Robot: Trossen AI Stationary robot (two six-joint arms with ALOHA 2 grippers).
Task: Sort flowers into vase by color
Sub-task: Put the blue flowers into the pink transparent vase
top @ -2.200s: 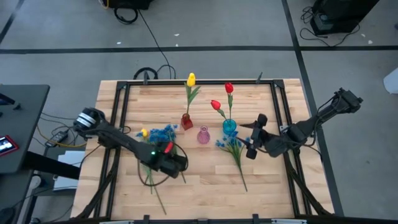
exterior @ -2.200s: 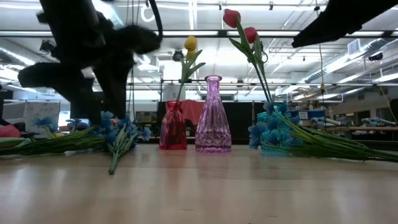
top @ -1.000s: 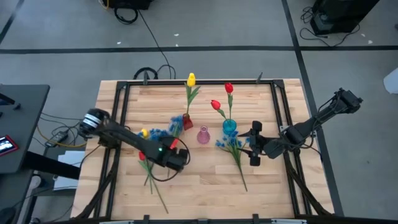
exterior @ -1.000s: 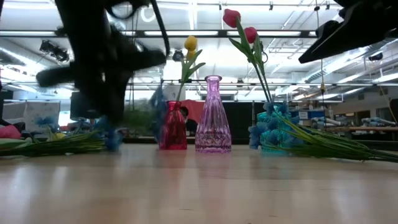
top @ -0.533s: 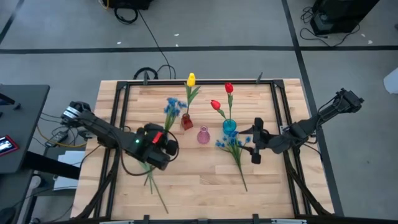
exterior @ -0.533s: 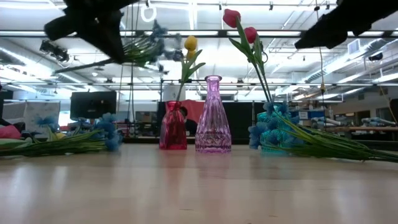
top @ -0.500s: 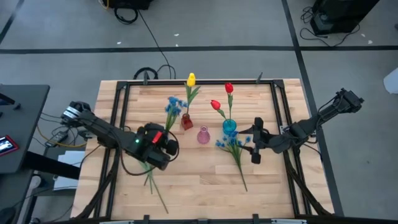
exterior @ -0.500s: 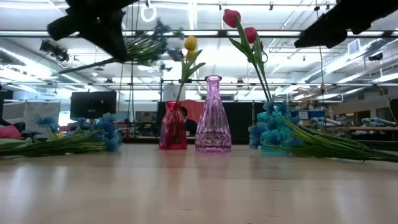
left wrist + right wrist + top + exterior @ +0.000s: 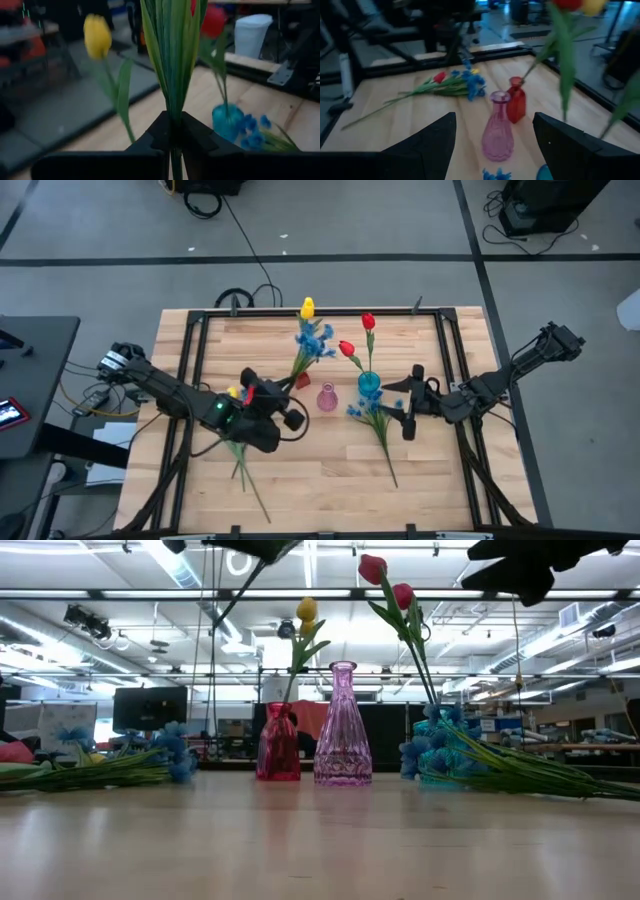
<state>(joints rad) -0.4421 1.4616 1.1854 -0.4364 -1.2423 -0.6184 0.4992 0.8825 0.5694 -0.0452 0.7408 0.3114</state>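
High view: left end effector (image 9: 290,406) clamps blue flower (image 9: 313,340) aloft

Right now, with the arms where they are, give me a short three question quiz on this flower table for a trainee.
1. True or false: the left gripper is shut on a blue flower stem.
2. Which vase holds the two red tulips? A) red vase B) pink vase C) blue vase
3. Fill in: the yellow tulip stands in the ___ vase.

Key
1. True; its fingers pinch the green stem, lifted off the table.
2. C.
3. Red. The right gripper hangs open beside the blue vase, holding nothing.
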